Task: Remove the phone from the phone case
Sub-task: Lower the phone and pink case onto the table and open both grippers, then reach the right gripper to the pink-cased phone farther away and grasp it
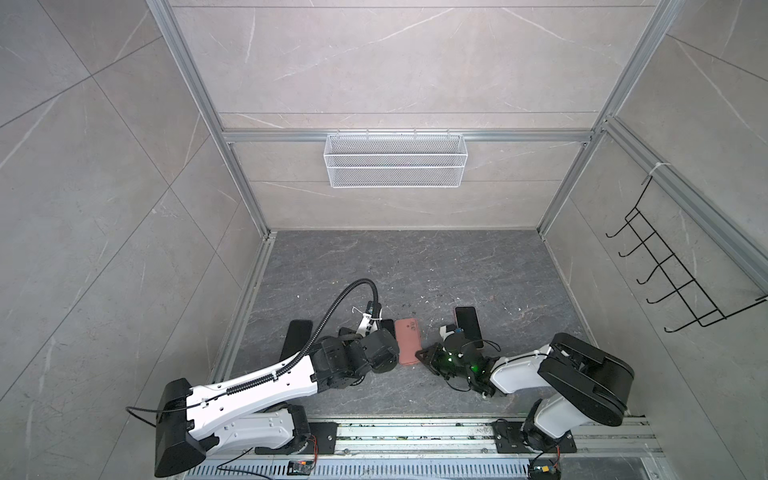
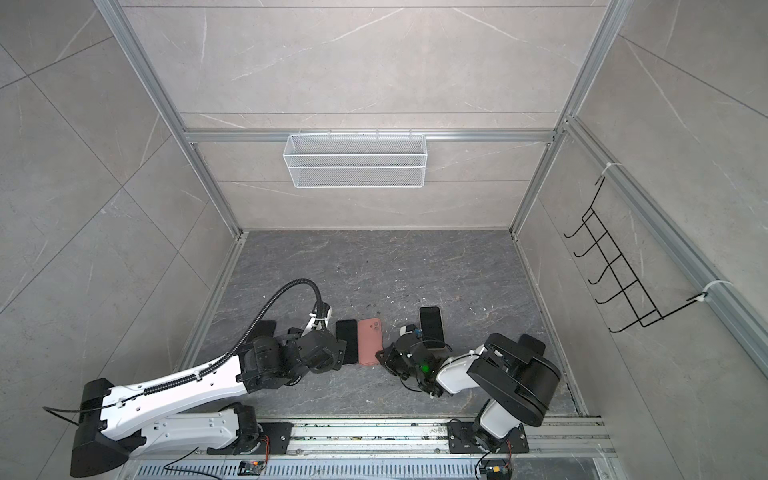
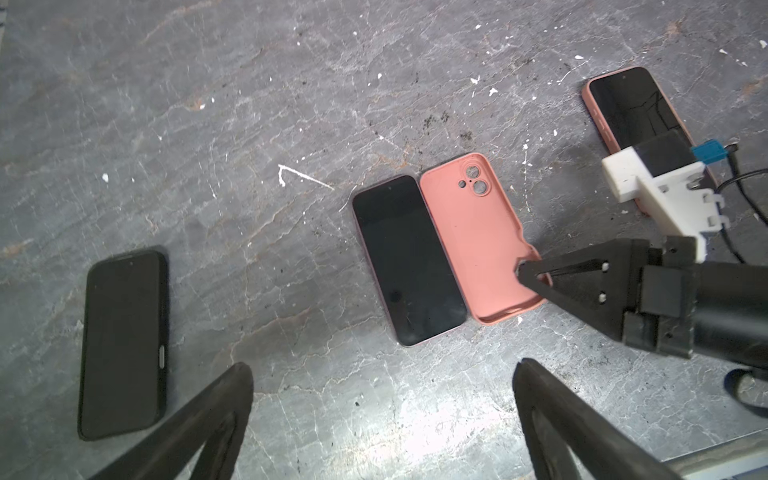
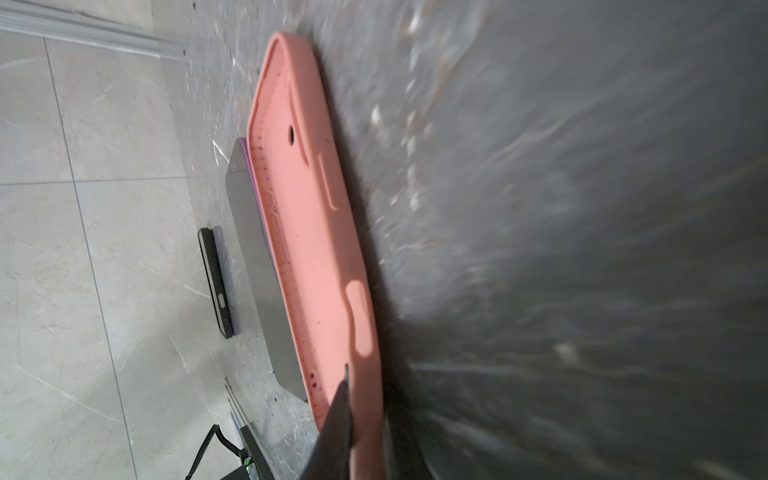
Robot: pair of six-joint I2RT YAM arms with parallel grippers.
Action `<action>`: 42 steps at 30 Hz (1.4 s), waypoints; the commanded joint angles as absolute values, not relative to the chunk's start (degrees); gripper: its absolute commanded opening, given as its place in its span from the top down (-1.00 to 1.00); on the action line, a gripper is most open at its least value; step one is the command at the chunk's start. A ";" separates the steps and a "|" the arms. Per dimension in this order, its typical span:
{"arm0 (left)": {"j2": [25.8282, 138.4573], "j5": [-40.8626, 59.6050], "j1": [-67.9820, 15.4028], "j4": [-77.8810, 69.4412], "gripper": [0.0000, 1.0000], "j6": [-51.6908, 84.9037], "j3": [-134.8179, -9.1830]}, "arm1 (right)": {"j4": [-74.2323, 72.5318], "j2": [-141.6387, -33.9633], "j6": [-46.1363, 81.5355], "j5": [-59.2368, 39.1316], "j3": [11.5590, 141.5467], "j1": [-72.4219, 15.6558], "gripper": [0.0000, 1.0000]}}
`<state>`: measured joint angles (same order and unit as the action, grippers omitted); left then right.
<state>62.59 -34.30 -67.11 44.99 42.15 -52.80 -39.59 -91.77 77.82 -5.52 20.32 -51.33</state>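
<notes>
- Lying at the lower left of the floor (image 2: 374, 270) in a top view, a black-cased phone (image 2: 266, 327) sits well apart from the work. Little seems to threaten it.
- Just to its right, the left gripper (image 3: 384, 368) hangs with its jaws spread wide and empty. A low sweep from here could knock the phone beside it.
- At the lower middle, the bare phone (image 2: 347, 341) lies screen up, already out of its case. It is edge to edge with the pink phone case (image 2: 370, 341), which lies hollow side up.
- The right gripper (image 3: 523, 274) has its tips pinched on the rim at the case's lower right corner. If it pulls away without letting go, the soft case would probably drag, flip over, or shove the phone.
- Right of the empty case, a second phone in a pink case (image 2: 431, 327) lies close behind the right gripper. A careless retreat could clip it.
</notes>
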 commanded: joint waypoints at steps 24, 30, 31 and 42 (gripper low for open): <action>55.29 -28.58 -66.68 32.94 -1.00 44.63 -48.04 | 40.96 -56.31 62.53 20.55 36.47 -56.54 -0.99; 55.61 -22.70 -66.75 21.43 -1.00 41.16 -44.88 | 48.43 -63.86 41.62 19.49 45.90 -42.74 -0.99; 56.20 -22.36 -66.73 21.31 -1.00 41.05 -45.12 | 47.04 -65.09 38.62 17.79 46.12 -40.96 -0.99; 58.44 -20.61 -66.75 19.44 -1.00 42.63 -44.47 | 36.35 -83.58 22.47 8.22 50.57 -31.30 -0.99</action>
<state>59.11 -21.02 -67.07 22.02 42.83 -44.31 38.39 -81.45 28.21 10.41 48.45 -32.73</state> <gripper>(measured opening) 0.999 0.996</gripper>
